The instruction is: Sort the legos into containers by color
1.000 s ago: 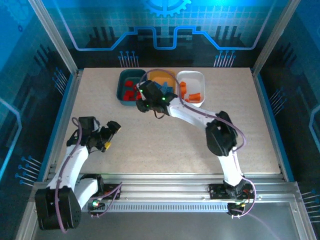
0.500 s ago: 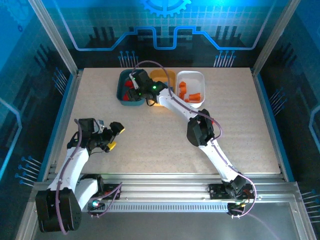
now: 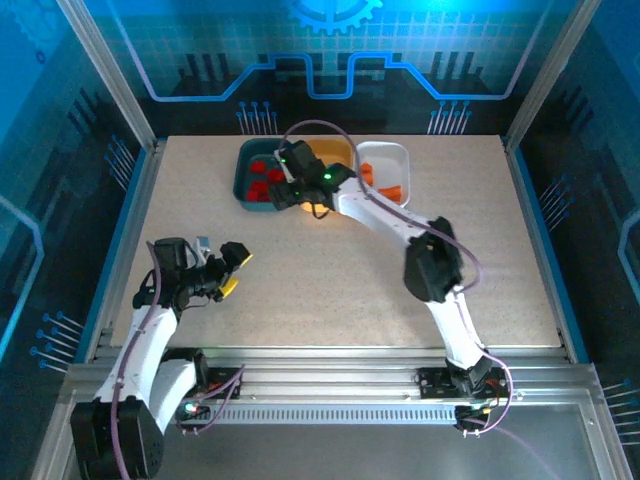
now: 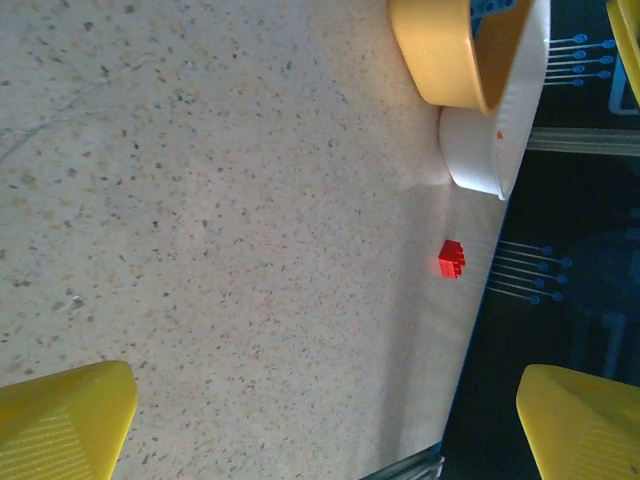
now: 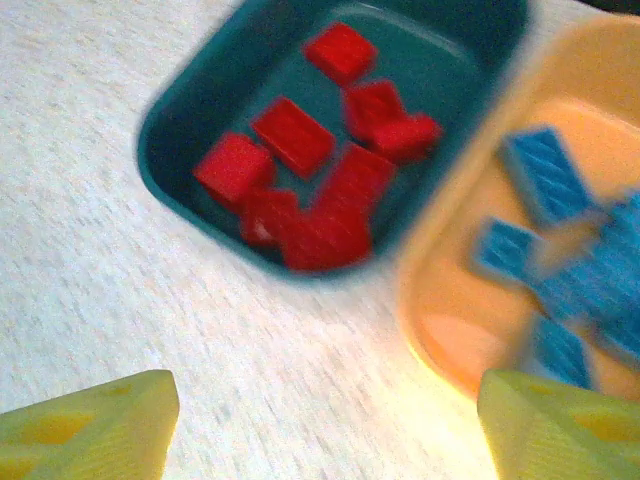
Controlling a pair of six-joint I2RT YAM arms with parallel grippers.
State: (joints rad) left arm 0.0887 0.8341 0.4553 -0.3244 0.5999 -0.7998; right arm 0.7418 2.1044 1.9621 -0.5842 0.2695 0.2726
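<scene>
The right gripper (image 5: 325, 420) hangs over the near edge of the teal tray (image 5: 165, 140), beside the yellow-orange tray (image 5: 440, 300). Its jaws are spread wide with nothing between them. The red bricks (image 5: 292, 135) lie loose on the teal tray's floor and the blue bricks (image 5: 545, 170) in the yellow-orange one. The wrist view is smeared, so I cannot count them. The orange bricks (image 3: 392, 190) sit in the white tray (image 4: 480, 160).

The left gripper (image 3: 232, 268) is low over the near left of the table (image 4: 200, 200), fully spread and empty.

One stray red brick (image 4: 452, 258) rests on the bare table just beside the white tray, well in from the table's edge. By my reading it is the only piece unsorted, so the step in hand is fetching it.

To do that well, the right arm looks the better choice, being nearer the trays. It should lift clear of the rims first, then come down on the brick from straight above. A sideways sweep could nudge the brick along the table or bump the white tray. It should close across the brick's flat sides, not its corners. It should carry the brick high enough to pass over both trays and let go low inside the teal one, so the brick does not bounce out.
</scene>
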